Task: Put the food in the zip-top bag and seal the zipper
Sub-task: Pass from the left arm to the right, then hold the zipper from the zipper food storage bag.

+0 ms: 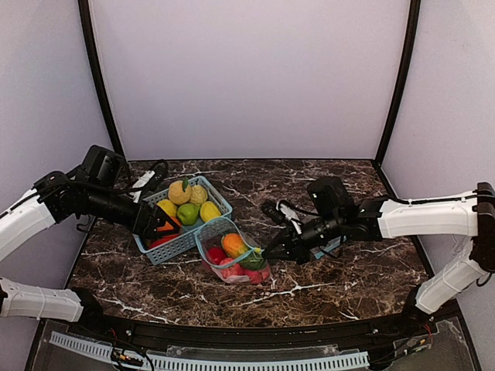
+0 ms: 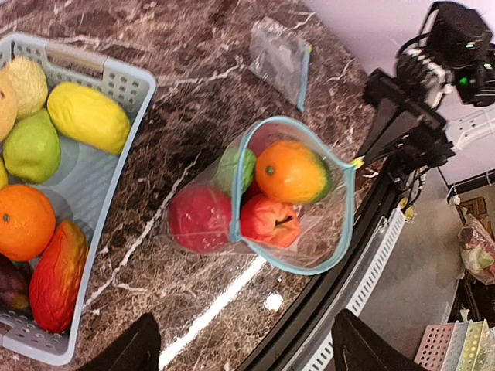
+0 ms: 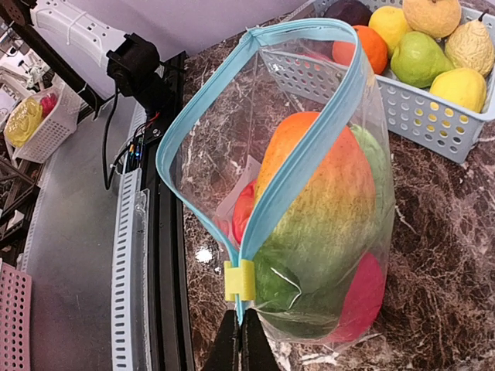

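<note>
A dark marble table is seen from above, with 2 robot arms reaching in from either side.

The right pincer is pressed fully closed on the end of the light-blue zipper. Its 2 fingertips meet just below a small yellow slider. The clear zip-top bag rises straight ahead of this pincer, its mouth gaping in a wide loop. The food sits inside, directly in front of the fingertips. An orange-and-green mango lies on top, with a green fruit and red fruits under it.

The left pincer is spread wide, with nothing between its 2 fingers, and hangs above the table. In its own camera the bag lies ahead of it and well apart, mouth turned toward the lens. A second, flat clear bag lies farther ahead, beyond the open one. To this pincer's left stands a light-blue mesh basket. It holds a yellow fruit, a green pear, an orange and a red-orange mango.

In the overhead view this pincer hovers at the basket's near-left edge.
</note>
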Motion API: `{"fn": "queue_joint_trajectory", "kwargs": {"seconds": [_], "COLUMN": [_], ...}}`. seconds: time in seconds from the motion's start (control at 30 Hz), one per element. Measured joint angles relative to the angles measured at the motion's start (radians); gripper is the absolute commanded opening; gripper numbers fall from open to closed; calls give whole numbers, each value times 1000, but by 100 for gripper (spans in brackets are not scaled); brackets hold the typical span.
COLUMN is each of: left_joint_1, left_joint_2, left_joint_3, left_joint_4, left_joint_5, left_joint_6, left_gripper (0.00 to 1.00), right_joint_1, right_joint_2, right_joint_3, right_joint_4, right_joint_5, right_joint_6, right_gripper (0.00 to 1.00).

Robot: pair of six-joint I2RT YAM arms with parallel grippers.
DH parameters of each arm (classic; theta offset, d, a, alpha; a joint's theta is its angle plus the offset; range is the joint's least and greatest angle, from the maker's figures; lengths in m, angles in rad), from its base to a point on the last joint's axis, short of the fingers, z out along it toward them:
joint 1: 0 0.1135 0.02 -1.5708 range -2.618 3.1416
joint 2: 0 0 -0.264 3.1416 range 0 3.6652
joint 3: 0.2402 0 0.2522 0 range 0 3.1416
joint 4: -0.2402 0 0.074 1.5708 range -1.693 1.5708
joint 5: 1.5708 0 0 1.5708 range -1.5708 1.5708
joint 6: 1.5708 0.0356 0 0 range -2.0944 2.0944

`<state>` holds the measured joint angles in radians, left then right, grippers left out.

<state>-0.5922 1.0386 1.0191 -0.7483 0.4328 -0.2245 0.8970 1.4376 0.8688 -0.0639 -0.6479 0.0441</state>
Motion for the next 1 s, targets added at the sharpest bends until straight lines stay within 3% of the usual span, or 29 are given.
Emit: {"fn": "queue_joint_trajectory", "kwargs": {"seconds": [0.17,0.33,0.4,0.57,0.7,1.0], "left_joint_1": [-70,-222,-257,-335,-371,-377], "left_joint_2": [-99,-22,55,272,373,468], "left_joint_3": [-8,-1,19,98,149,178], "left_joint_4": [130,333,389,484,509,511], "left_joint_5": [14,18,27,47,81,114], "left_joint_6": [89,220,264,370,435,507], "left_gripper": [82,81,78,55,44,35], "right_joint_1": [0,0,0,0,0,0], "right_joint_2": [8,-5,-9,-10,-13,-24], "right_joint_3": [-5,-34,-47,-54,-57,-65], "right_joint_4": [14,55,72,95,109,132], "right_joint_5": [-31,-37,-37,-37,-37,-36], "right_joint_6": [10,26,34,46,48,56], "right_gripper": [0,0,0,0,0,0]}}
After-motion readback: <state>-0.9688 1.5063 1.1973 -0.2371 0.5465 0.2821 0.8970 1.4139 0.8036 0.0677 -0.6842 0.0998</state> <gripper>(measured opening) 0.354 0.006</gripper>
